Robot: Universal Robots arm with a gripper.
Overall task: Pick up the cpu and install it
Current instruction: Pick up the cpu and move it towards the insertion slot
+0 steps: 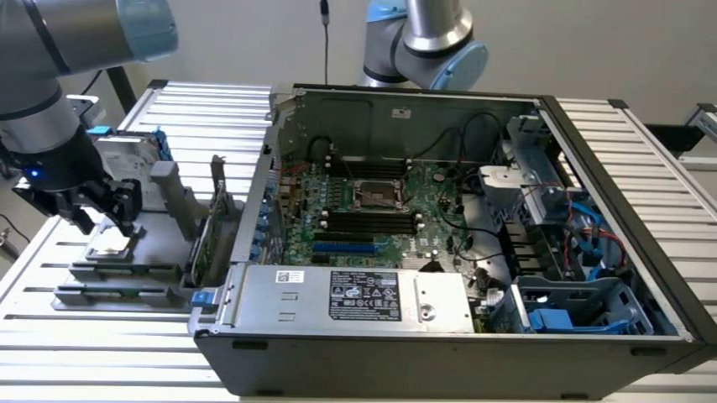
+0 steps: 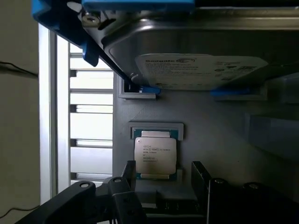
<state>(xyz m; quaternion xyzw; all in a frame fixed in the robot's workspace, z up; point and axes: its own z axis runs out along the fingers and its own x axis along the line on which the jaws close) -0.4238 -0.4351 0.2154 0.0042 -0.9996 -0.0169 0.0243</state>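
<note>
The arm (image 1: 50,101) is entering from the exterior view's left, its upper part cut off by the frame edge, and its wrist is pointing straight down over a grey holder (image 1: 123,273) that is sitting on the ribbed metal surface (image 1: 639,143) beside the open computer case (image 1: 448,353). The pincer (image 1: 107,225) is hanging open just above the holder with nothing in its grip. In the wrist view its two dark fingers (image 2: 128,175) are standing to either side of the cpu (image 2: 155,155), one near the chip's corner and the other a little apart from it. The cpu (image 1: 112,245) is lying flat, silver top up, in a square recess of the holder, outside the case. From the exterior view the fingers are covering part of it, so whether they are touching it cannot be told. The print on the chip's top is too small to read. The hard drive (image 2: 201,70), in its blue frame, is running out past the wrist picture's edges. In the exterior view it is standing in the holder behind the pincer (image 1: 121,159), partly hidden by the arm. Inside the case the motherboard's socket (image 1: 375,195) is lying bare among black cables. Counted: one cpu, one hard drive, one holder, one case, one socket, two pincer fingers. Other parts standing in the holder are too unclear to count.
</note>
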